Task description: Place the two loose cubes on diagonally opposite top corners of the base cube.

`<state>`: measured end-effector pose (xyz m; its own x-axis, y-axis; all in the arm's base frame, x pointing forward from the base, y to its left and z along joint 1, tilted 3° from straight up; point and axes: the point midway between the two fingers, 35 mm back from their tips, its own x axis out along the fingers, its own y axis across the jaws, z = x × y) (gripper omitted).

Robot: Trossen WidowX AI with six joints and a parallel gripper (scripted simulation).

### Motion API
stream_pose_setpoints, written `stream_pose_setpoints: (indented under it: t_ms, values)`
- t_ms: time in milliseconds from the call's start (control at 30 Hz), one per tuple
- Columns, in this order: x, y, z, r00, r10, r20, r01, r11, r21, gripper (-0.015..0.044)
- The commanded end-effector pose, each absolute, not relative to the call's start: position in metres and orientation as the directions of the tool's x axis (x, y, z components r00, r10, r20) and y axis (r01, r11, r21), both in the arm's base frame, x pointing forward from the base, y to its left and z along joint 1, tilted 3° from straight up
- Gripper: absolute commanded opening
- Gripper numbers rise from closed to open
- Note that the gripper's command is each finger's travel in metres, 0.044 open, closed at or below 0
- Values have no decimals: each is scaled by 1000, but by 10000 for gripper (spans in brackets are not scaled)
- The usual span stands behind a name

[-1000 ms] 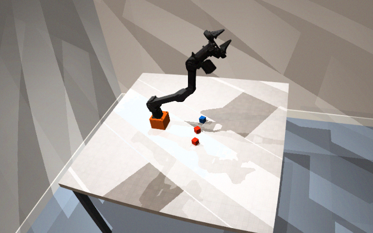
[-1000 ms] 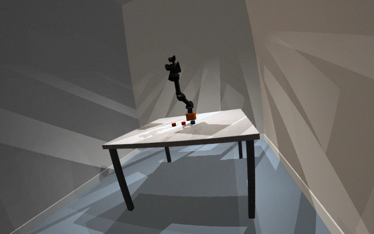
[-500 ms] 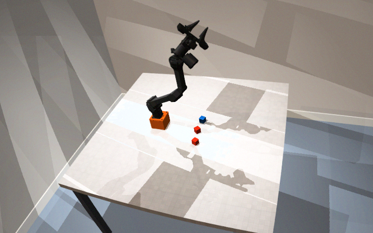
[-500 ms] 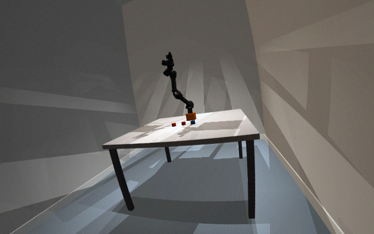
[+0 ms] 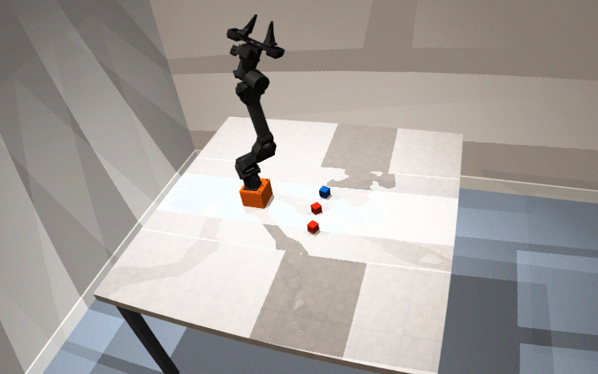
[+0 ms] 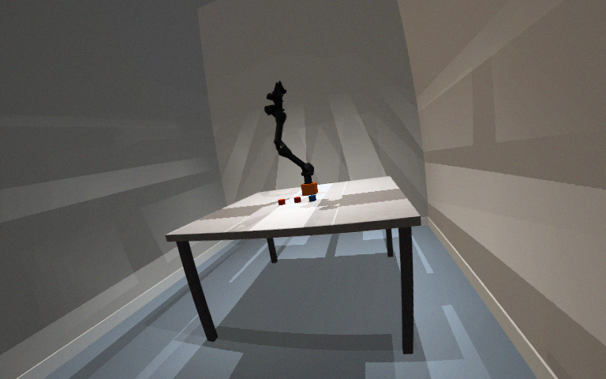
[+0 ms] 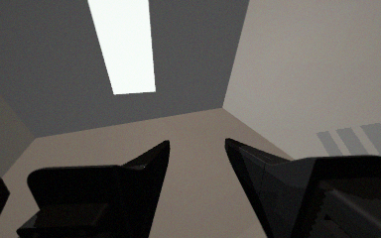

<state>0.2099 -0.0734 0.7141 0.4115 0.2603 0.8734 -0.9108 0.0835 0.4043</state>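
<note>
A blue cube (image 5: 324, 192) (image 6: 312, 198) and two red cubes lie apart on the table. One red cube (image 5: 316, 208) (image 6: 297, 199) is in the middle of the row; the other red cube (image 5: 312, 227) (image 6: 281, 201) is at the end away from the blue one. Nothing rests on top of any cube. The frames do not label which one is the fixed base. My gripper (image 5: 263, 18) (image 6: 278, 82) (image 7: 197, 143) is open and empty, high above the table and pointing upward, far from all the cubes. The wrist view shows no cube.
The arm stands on an orange mounting block (image 5: 255, 196) (image 6: 308, 189), beside the cubes. The table (image 5: 177, 273) (image 6: 367, 206) has dark legs and stands near walls. A bright ceiling light (image 7: 128, 50) shows in the wrist view.
</note>
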Motion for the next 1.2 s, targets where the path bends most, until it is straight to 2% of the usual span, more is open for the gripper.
stream_pose_setpoints:
  t_ms: [0,300,600,867,1167]
  values:
    - [163,-59,725,337,287,897,-938,183,293,265]
    - [81,-10,732,216,388,896,-912,407,44,265]
    - [31,66,718,163,539,826,-803,559,-206,265]
    - [20,142,688,187,680,708,-673,614,-412,265]
    - [44,222,636,288,804,521,-536,586,-607,265]
